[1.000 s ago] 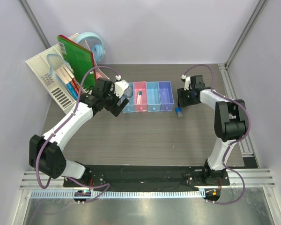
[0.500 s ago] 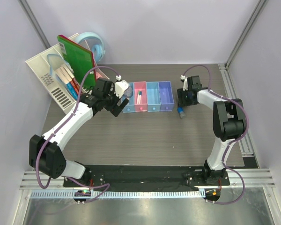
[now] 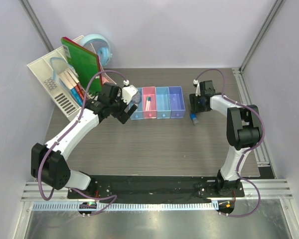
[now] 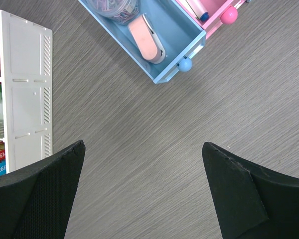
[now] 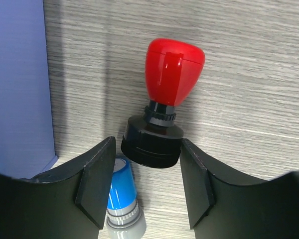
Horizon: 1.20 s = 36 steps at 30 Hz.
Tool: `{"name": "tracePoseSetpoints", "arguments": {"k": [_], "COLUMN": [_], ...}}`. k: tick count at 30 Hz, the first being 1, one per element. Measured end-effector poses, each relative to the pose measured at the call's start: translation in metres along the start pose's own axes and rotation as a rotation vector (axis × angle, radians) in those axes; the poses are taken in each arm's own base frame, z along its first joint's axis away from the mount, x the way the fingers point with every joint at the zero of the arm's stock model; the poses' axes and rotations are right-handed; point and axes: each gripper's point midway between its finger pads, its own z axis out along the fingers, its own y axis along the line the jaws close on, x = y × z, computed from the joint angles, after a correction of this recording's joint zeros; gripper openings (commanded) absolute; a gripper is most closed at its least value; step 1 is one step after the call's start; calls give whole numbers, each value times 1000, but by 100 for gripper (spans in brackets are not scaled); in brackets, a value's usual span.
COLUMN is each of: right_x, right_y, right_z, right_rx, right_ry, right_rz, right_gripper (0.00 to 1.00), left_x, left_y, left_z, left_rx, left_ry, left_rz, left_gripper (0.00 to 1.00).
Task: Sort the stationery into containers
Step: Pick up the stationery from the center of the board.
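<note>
**Right arm straddles the red-and-black stamp; left arm hangs wide open by the bins**

Top view: the left arm reaches forward from its base, elbow out to the left. The left gripper point(image 3: 128, 107) hangs at the left end of the containers point(image 3: 156, 102), beside the light-blue bin point(image 3: 136, 110). The right arm rises from its base and folds back toward the middle. The right gripper point(image 3: 194, 106) is low over the table point(image 3: 154, 149), just right of the violet-blue bin point(image 3: 176, 101). The blue-grey cylinder point(image 3: 193, 118) lies on the table just in front of that gripper. A white desk organizer point(image 3: 49, 74), a green book point(image 3: 82, 58) and light-blue headphones stand at the far left.

Left wrist view: the jaws are spread wide with nothing but bare table between them. Beyond them, well clear of the fingers, the light-blue bin holds a pink-and-white mini stapler. The pink bin point(image 4: 215, 19) next to it holds a pen with a blue cap point(image 4: 196, 9). Low at the left edge, red lettering reads "TREE", the rest cut off.

Right wrist view: the jaws are partly spread on either side of the black base of the red-and-black cylinder point(image 5: 163, 117), which lies with its red top pointing away. The fingers point(image 5: 97, 184) sit very close to the base. Whether they pinch it cannot be told. The blue-grey cylinder lies beside the near finger, close to the violet-blue bin's wall. No writing shows here.
</note>
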Motion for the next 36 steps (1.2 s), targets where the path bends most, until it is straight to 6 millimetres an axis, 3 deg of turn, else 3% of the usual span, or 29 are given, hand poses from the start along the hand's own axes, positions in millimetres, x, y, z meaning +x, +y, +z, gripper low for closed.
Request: {"name": "tracePoseSetpoints", "arguments": {"k": [17,23,26,27,31,36], "right_x": [-11,-8,-9,-9,-9,-9], "right_y": [-12,-13,-14,-15,-18,-23], "right_z": [4,10,10,10,10,9], "right_rx": [71,80,89,92,112,139], "right_ry": [-20,-6,-8,-8,-9,-8], "right_rz": [19,27,29,29,29,12], "right_gripper": [57,51,43,36,27,26], "left_x": [0,-1,-1,-1,-1,-1], "left_y": [-2,-3,-3,-3,-3,-4], "left_z": [0,0,0,0,0,0], "left_rx": [10,14,14,14,15,23], "left_ry": [-3,-5,-5,-5,-5,-9], "left_rz": [0,0,0,0,0,-4], "left_gripper": [100,100,100,100,100,100]}}
